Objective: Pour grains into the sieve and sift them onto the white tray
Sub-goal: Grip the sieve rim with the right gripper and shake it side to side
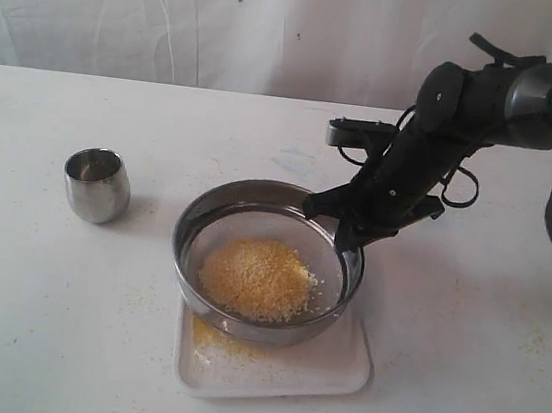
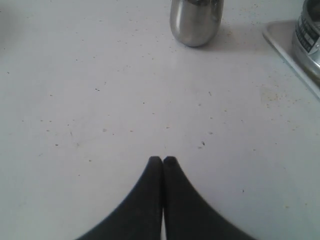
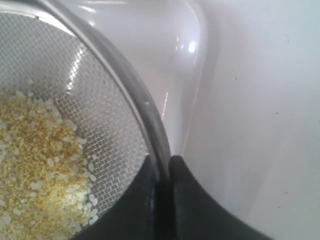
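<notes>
The sieve (image 1: 210, 214), a wide steel ring with mesh bottom, rests on the white tray (image 1: 336, 370) and holds a heap of golden grains (image 1: 255, 278). A few yellow grains lie on the tray under its front edge. My right gripper (image 1: 344, 225) is shut on the sieve's far right rim; in the right wrist view one finger is inside and one outside the sieve rim (image 3: 131, 87), beside the grains (image 3: 35, 160) and the tray (image 3: 175, 60). My left gripper (image 2: 163, 159) is shut on nothing above bare table, out of the exterior view.
A small steel cup (image 1: 96, 184) stands upright on the table left of the sieve, also the cup (image 2: 196, 21) ahead of the left gripper. White cloth backs the table. Scattered grain specks dot the tabletop (image 1: 482, 333).
</notes>
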Robot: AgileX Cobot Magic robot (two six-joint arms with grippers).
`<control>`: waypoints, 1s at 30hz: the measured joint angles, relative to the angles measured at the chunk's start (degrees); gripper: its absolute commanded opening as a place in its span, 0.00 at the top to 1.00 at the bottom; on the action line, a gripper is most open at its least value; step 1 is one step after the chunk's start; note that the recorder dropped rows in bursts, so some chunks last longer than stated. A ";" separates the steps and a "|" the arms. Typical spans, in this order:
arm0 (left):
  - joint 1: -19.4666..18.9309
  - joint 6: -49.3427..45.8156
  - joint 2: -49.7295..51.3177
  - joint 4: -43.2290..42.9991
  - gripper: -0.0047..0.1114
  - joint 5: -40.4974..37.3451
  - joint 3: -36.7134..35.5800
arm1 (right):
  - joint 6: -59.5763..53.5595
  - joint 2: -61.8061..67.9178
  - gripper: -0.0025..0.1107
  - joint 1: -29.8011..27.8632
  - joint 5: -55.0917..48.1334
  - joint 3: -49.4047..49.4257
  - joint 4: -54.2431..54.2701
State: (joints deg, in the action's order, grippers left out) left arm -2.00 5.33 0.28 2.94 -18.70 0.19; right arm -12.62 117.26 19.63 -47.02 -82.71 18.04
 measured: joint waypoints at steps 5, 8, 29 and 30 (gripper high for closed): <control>0.00 0.00 0.00 0.00 0.96 0.00 0.00 | 0.39 -1.15 0.98 0.00 1.98 -0.91 -0.93; 0.00 0.00 0.00 0.00 0.96 0.00 0.00 | 1.39 -1.28 0.98 0.00 3.01 -2.20 -1.67; 0.00 0.00 0.00 0.00 0.96 0.00 0.00 | 7.68 -1.50 0.98 1.09 -4.34 -3.79 -6.01; 0.00 0.00 0.00 0.00 0.96 0.00 0.00 | 7.11 -1.50 0.98 1.09 -4.91 -3.79 -6.01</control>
State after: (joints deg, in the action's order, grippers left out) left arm -2.00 5.33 0.28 2.94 -18.70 0.19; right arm -5.51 115.76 20.72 -51.93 -86.49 12.03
